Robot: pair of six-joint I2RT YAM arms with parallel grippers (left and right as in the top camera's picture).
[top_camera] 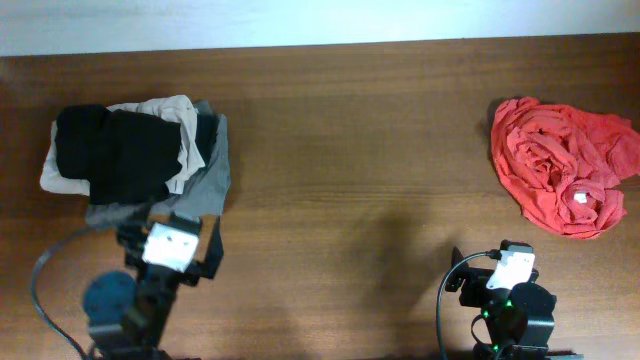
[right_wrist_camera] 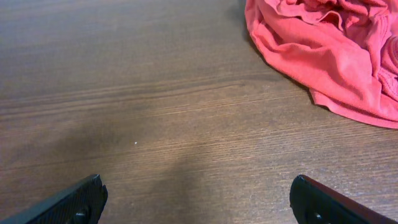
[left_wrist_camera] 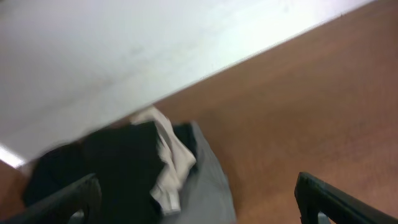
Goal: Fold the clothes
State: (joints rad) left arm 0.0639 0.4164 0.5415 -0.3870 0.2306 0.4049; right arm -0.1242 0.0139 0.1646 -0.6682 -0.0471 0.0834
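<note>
Black shirt (top_camera: 120,150) is noted bundled on a beige garment (top_camera: 175,108) and a grey garment (top_camera: 208,185), just ahead of the left hand (top_camera: 170,228) and slightly to its left, untouched. Left hand is spread wide, nothing held. Right hand (right_wrist_camera: 199,199) is likewise wide, well apart from the shirt. The pile is shown in the left wrist view; a red-orange garment (right_wrist_camera: 323,50) on the counter (right_wrist_camera: 155,112), ahead-right of the right hand, is shown in the right wrist view.

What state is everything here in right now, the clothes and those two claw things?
black shirt: bunched up, not neatly folded, held by nothing.
beige garment: crumpled, partly under the black shirt.
grey garment: rumpled, beneath both.
red-orange garment: crumpled heap, alone at the right.
left gripper: open, empty, facing the black shirt.
right gripper: open, empty, above the wooden table.
</note>
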